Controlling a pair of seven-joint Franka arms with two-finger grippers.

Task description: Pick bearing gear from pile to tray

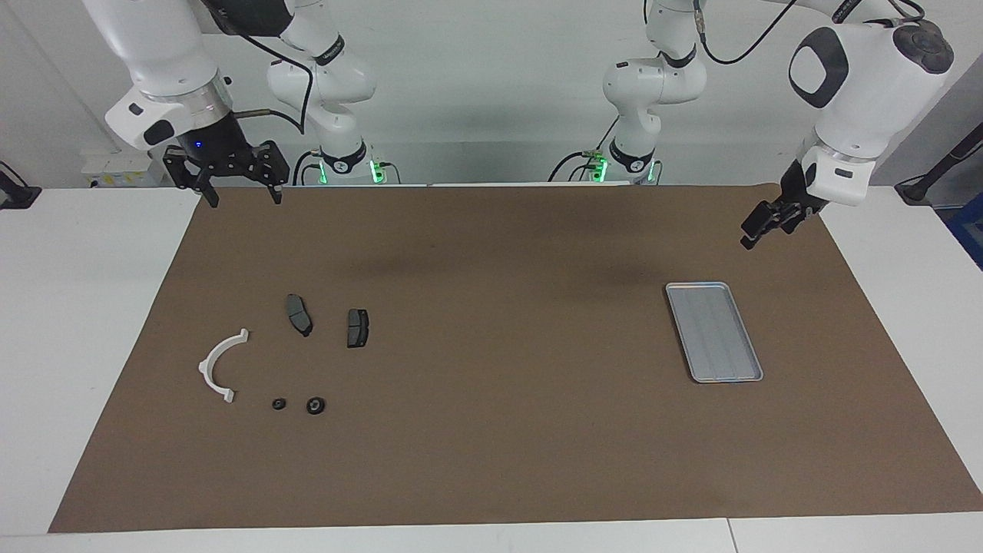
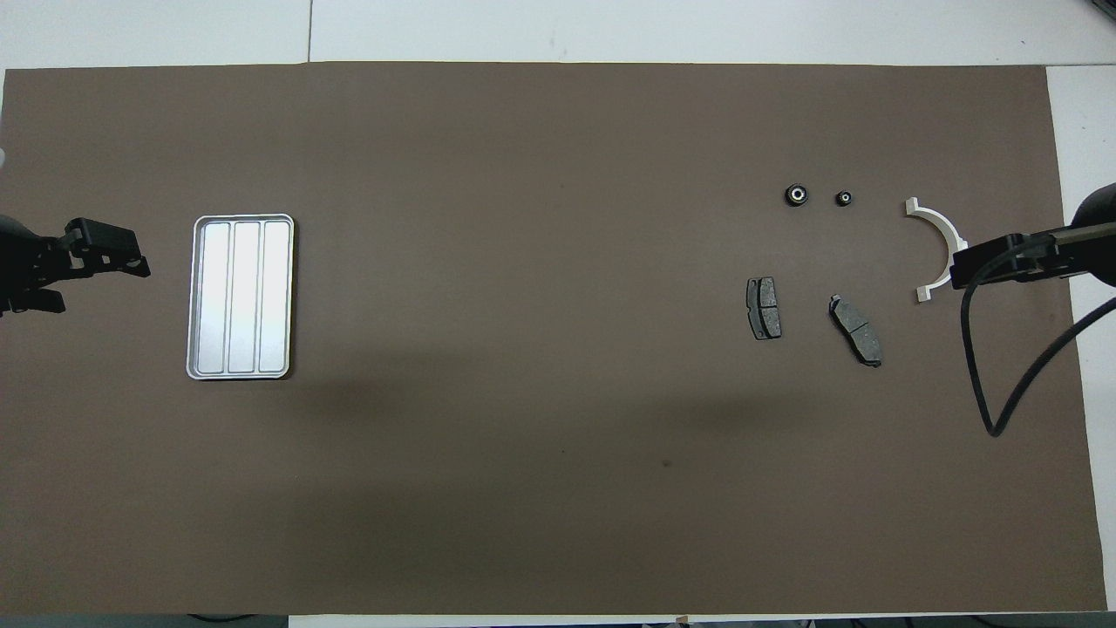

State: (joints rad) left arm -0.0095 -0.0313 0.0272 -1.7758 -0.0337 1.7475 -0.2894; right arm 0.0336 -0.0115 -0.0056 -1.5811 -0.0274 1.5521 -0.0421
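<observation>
The pile lies at the right arm's end of the brown mat. It holds two small black bearing gears (image 1: 316, 405) (image 1: 279, 403) (image 2: 795, 195) (image 2: 843, 198), a white half-ring bracket (image 1: 220, 366) (image 2: 937, 228) and two dark brake pads (image 1: 299, 314) (image 1: 357, 327). The silver tray (image 1: 714, 332) (image 2: 242, 217) sits bare toward the left arm's end. My right gripper (image 1: 244, 200) (image 2: 963, 266) hangs open and high in the air; from above it overlaps the bracket's rim. My left gripper (image 1: 749, 238) (image 2: 131, 262) waits open in the air beside the tray, holding nothing.
The brown mat (image 1: 491, 430) covers most of the white table. A black cable (image 2: 981, 366) loops down from the right arm over the mat's end. Both gears are the pile's parts farthest from the robots.
</observation>
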